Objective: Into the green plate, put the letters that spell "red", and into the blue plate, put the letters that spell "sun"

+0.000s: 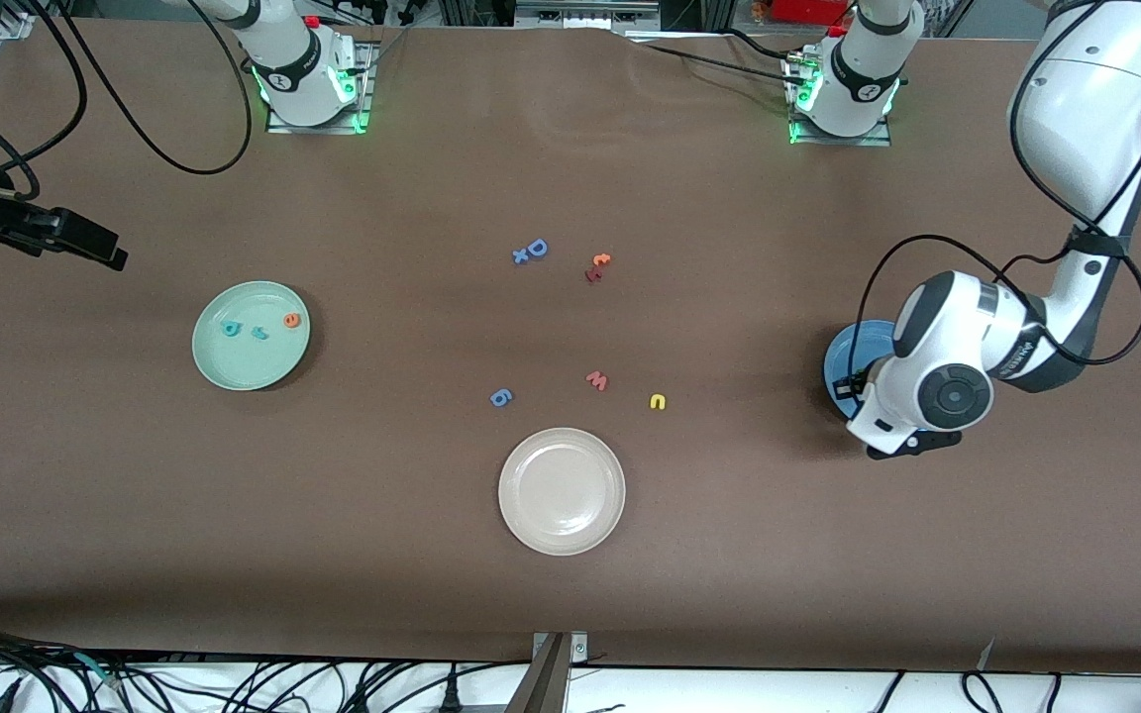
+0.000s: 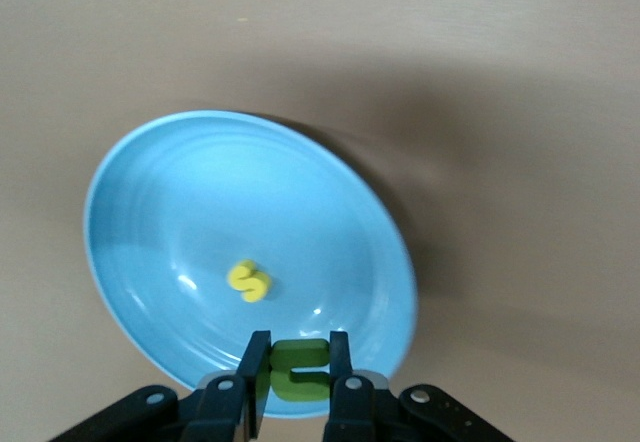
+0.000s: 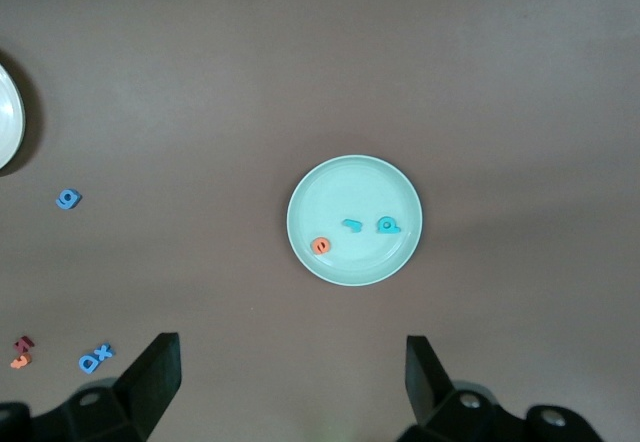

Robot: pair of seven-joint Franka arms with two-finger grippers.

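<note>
My left gripper is shut on the green arch-shaped letter, over the rim of the blue plate. A yellow "s" lies in that plate. In the front view the left hand hides most of the blue plate. The yellow arch letter lies on the table, beside the pink "w". The green plate holds the teal-blue "d", the teal "r" and the orange "e". My right gripper hangs open and empty, high beside the green plate.
A beige-white plate sits nearest the front camera at mid-table. A blue "6" piece lies beside the "w". Farther from the camera lie a blue "D" with a small "x" and two red-orange letters.
</note>
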